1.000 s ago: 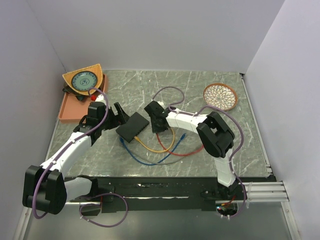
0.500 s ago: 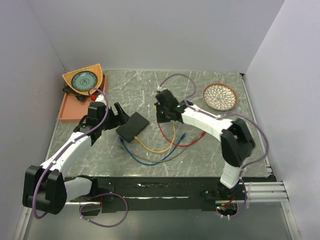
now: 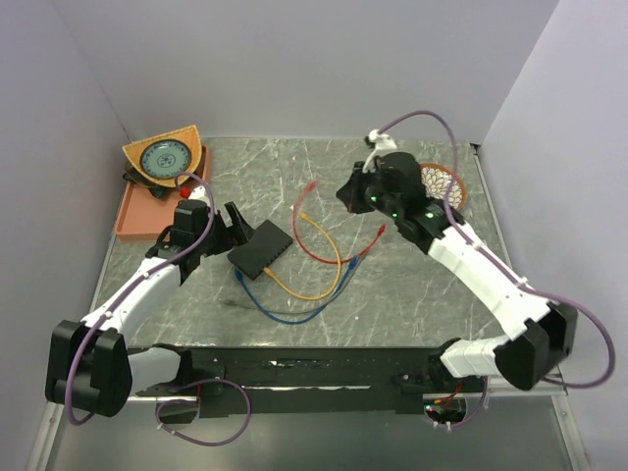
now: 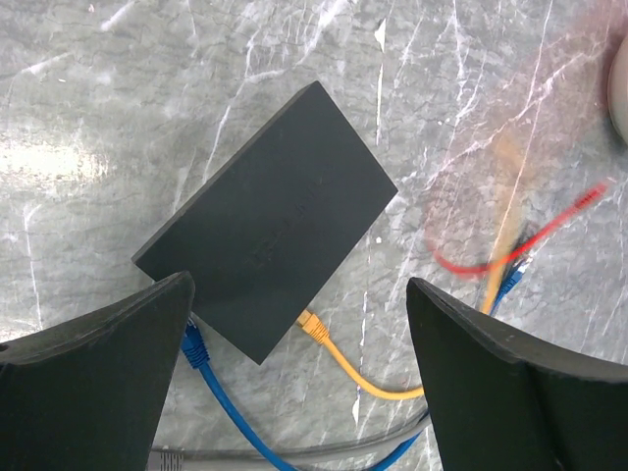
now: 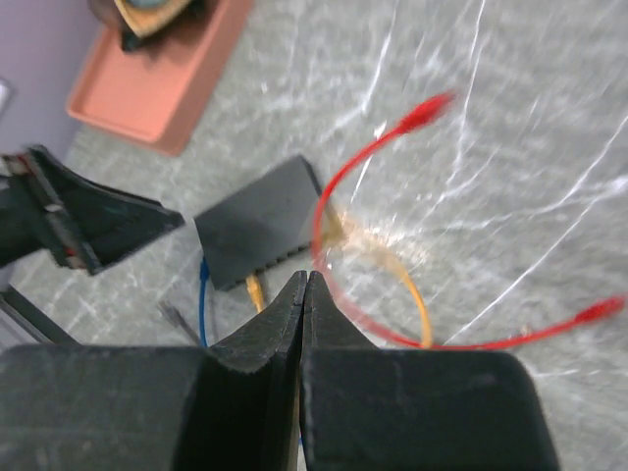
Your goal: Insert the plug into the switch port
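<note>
Near the middle of the marbled table (image 3: pixel 412 285) lies one flat black switch box (image 3: pixel 261 247), the landmark for everything else. The switch port is on one of its narrow sides, but no socket shows clearly in any view.

Four cables lie in front and to the right of the box: one red, one yellow, one blue, one grey. One yellow plug (image 4: pixel 312 322) and one blue plug (image 4: pixel 193 345) sit against the box's near edges. Whether they are seated cannot be told. One grey plug (image 4: pixel 167 458) lies loose on the table just in front of the box. The red cable (image 3: pixel 321 258) loops right of the box, and its two red plugs (image 5: pixel 427 110) both lie free on the table.

Two arms are present. The left gripper (image 3: pixel 235 222) sits just left of the box with its jaws spread wide, holding nothing. The right gripper (image 3: pixel 344 193) is raised, right of the box and farther back. Its jaws are pressed fully together, with nothing between them.

Left of the box and farther back sits one orange tray (image 3: pixel 128 218) carrying a wedge-shaped item (image 3: pixel 165 155) with a round plate. Far right of the box is one patterned plate (image 3: pixel 453 186), partly hidden behind the right arm.
</note>
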You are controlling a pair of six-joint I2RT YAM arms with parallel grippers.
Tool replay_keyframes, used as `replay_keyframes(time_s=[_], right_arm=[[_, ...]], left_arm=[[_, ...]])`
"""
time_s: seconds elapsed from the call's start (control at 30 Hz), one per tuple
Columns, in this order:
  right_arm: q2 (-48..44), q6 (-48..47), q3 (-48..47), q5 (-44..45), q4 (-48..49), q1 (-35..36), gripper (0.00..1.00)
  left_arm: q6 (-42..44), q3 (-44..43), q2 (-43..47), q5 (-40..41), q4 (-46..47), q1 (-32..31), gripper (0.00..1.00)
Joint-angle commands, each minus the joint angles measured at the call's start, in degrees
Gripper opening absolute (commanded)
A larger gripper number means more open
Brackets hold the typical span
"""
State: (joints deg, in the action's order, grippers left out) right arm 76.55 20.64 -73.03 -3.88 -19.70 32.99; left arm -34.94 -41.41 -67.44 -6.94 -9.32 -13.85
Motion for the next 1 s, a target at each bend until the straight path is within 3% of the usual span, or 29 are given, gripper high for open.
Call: replay_keyframes(time_s=[0.0, 0.23, 0.4, 0.53, 0.63, 0.7, 0.77, 0.97], right_arm=[[-7.55, -3.59, 1.75, -5.25, 6.24, -2.4, 0.0], [-11.17, -7.37, 1.76, -3.59, 4.68, -2.76, 0.0], [-6.69, -8.16, 1.49, -2.62, 2.3, -2.85, 0.0], [-2.99, -6.5, 1.05, -3.06, 0.72, -2.93, 0.07], [-1.59, -5.35, 1.58, -3.85, 0.81, -3.02, 0.16], [-1.06, -5.26, 1.58, -4.73, 0.72, -3.2, 0.37], [-0.79, -5.09, 2.02, -5.61, 0.63, -3.72, 0.49], [-0.62, -4.56, 4.12, -7.81, 0.46, -6.0, 0.68]], left_arm=[[0.66, -1.04, -0.5, -1.5, 1.32, -0.04, 0.96], [0.22, -0.43, -0.24, -2.37, 2.2, -0.04, 0.96], [0.22, -0.95, -0.76, -2.47, 2.29, -0.13, 0.96], [0.31, -3.58, -2.6, -1.15, 1.77, -0.04, 0.96], [1.01, -7.71, -6.46, -0.62, 0.19, -0.13, 0.96], [2.06, -11.83, -10.59, -0.01, -0.78, -0.57, 0.97], [2.85, -14.48, -14.8, 1.13, -1.31, -1.79, 0.98], [7.34, -30.1, -28.5, 5.97, -5.26, -7.15, 0.99]])
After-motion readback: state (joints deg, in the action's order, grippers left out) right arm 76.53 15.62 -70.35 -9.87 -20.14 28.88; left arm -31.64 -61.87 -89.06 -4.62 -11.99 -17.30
